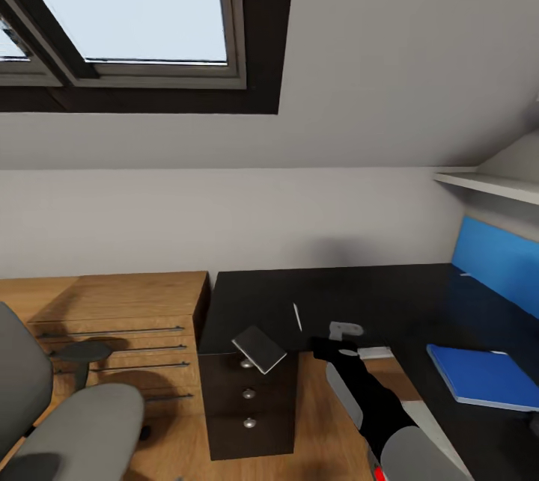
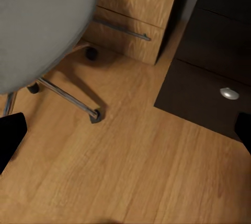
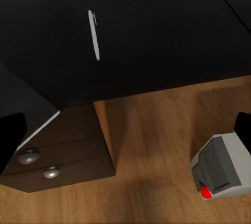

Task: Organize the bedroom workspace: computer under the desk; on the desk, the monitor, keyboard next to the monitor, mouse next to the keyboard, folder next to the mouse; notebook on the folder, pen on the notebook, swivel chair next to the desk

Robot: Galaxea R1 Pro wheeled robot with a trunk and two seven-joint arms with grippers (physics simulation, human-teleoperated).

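On desk [image 1: 359, 294], front corner: notebook [image 1: 260, 348], thin, stiff, light, overhanging; likely best pinched at overhang. Pen [image 1: 297, 316] just beside. Folder [image 1: 483, 376] well apart. Right gripper [image 1: 346, 340] spread open, empty.

Right gripper [image 1: 338, 337] open, arm outstretched.

— Where does the light come from?
— Pale daylight from the skylight [image 1: 123, 2] washes the walls evenly; the black table [image 1: 359, 301] stays dull, without glare.
— Shadows?
— Soft ones under the swivel chair [image 2: 42, 20]. The renders are smooth, slightly blurred.
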